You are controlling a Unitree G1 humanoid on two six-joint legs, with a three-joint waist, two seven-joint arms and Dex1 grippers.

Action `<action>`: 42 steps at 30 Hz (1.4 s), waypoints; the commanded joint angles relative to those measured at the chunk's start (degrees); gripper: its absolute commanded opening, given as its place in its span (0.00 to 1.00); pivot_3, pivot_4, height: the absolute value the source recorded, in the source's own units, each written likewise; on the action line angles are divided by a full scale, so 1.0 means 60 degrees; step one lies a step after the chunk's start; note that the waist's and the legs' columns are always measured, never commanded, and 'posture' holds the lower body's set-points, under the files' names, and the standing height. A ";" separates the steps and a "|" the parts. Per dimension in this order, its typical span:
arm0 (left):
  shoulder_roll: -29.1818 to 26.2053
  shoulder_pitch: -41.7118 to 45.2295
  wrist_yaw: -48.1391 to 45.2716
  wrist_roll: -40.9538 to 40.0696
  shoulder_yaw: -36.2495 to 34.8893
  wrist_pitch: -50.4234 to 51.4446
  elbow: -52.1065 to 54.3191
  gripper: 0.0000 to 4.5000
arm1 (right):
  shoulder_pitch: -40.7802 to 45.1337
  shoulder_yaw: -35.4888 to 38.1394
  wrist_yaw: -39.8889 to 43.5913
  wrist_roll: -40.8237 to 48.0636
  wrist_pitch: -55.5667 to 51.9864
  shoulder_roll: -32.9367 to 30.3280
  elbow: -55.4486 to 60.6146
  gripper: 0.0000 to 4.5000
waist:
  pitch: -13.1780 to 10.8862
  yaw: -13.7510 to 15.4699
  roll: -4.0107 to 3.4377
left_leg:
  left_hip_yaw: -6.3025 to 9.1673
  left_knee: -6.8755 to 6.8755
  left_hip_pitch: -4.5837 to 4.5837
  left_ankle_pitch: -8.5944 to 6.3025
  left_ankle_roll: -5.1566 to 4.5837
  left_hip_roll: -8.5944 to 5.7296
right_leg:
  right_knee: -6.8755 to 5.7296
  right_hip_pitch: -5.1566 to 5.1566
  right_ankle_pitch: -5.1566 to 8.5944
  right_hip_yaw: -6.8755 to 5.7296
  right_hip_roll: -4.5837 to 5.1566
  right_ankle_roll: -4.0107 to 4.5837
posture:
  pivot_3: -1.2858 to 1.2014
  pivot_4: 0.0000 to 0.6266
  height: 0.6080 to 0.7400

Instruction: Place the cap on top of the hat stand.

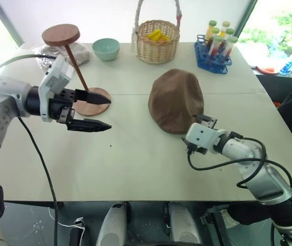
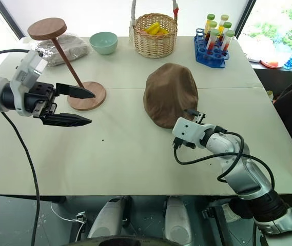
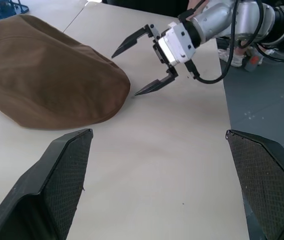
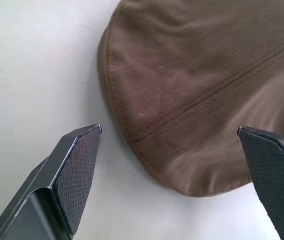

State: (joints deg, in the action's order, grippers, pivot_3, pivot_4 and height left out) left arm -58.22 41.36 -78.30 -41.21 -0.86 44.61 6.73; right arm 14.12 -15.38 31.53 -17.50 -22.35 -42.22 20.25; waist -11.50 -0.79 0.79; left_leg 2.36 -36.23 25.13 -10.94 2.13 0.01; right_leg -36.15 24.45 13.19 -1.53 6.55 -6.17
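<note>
The brown cap (image 1: 175,100) lies flat on the table, right of centre. The hat stand (image 1: 92,102) stands at the left, its slanted rod rising to a round disc top (image 1: 61,35). My right gripper (image 3: 125,75) is open at the cap's near rim, one finger on each side of the edge and nothing gripped. From the right wrist the cap (image 4: 196,85) lies between and beyond the spread fingers (image 4: 77,165). My left gripper (image 1: 109,113) hangs open and empty above the table, just in front of the stand's base, pointing right toward the cap.
Along the far edge of the table (image 1: 135,169) stand a wicker basket (image 1: 158,40) holding yellow items, a teal bowl (image 1: 105,49), a blue rack of tubes (image 1: 215,48) and a clear bag (image 1: 79,54) behind the stand.
</note>
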 commanded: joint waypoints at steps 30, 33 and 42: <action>0.0105 0.0537 0.0448 0.0143 -0.0463 -0.0143 -0.0124 1.00 | 0.1666 -0.0549 -0.1865 -0.1733 0.2644 0.1838 -0.4994 0.15 | 0.0050 0.0009 0.0086 | 0.0015 0.0006 -0.0152 0.0000 0.0000 0.0001 | 0.0012 -0.0161 0.0005 0.0000 -0.0002 0.0005 | 0.52 0.24 1.00; 0.0124 0.0554 0.0480 0.0155 -0.0468 -0.0156 -0.0151 1.00 | 0.1723 -0.0393 -0.1882 -0.1686 0.2486 0.1944 -0.4874 0.00 | 0.0052 0.0007 0.0090 | 0.0017 0.0006 -0.0152 0.0000 0.0000 0.0001 | 0.0012 -0.0161 0.0006 -0.0001 -0.0002 0.0004 | 0.52 0.24 1.00; 0.0186 0.0462 0.0878 0.0003 -0.0791 -0.0008 -0.0095 1.00 | 0.1849 -0.0005 -0.1593 -0.1715 0.2327 0.1920 -0.4159 0.00 | 0.0053 0.0009 0.0092 | 0.0024 0.0014 -0.0150 -0.0001 0.0001 0.0000 | 0.0015 -0.0159 0.0009 -0.0004 -0.0002 0.0001 | 0.52 0.24 1.00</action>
State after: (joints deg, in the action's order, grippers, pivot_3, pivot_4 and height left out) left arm -56.74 43.24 -73.51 -40.50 -3.07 44.58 5.26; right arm 25.63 -16.80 20.90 -28.44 -7.01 -30.43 -4.77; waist -11.18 -0.73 1.35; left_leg 2.50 -36.13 24.24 -10.94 2.14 0.01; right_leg -36.07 23.50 13.25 -1.56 6.54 -6.18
